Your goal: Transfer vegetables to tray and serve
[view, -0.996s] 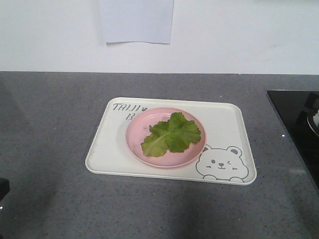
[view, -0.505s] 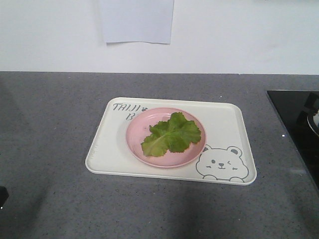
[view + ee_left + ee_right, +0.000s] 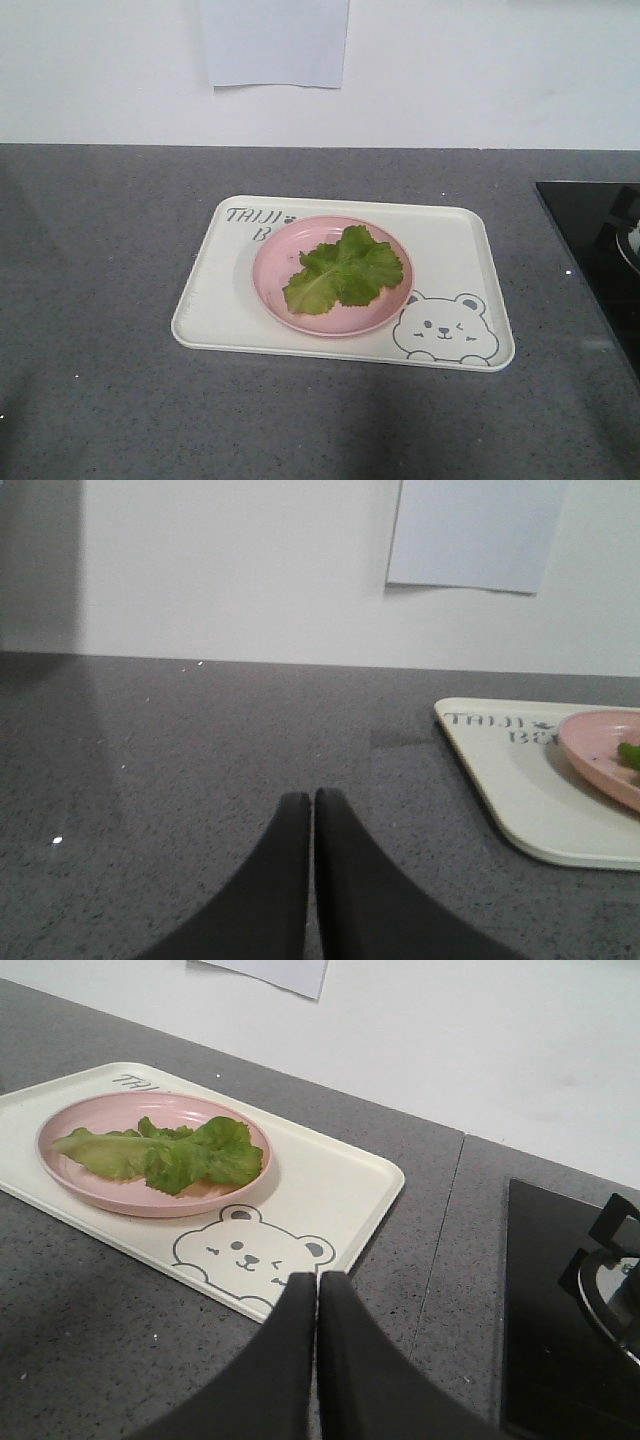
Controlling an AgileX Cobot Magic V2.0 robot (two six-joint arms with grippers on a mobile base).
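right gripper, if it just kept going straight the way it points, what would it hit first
Hard to say: in the picture the shut right gripper lines up with the tray's near edge by the bear drawing, with the pink plate and lettuce farther off to the left. Its height above the counter is unclear, so it might pass over the tray.

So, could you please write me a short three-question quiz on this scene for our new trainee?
1. True or false: the lettuce leaf lies directly on the tray.
2. What is drawn on the tray's corner nearest the right gripper?
A. a cat
B. a bear
C. a flower
3. How do the left gripper jaws stand?

Key:
1. False; it lies on the pink plate, which sits on the tray.
2. B.
3. Shut, holding nothing.
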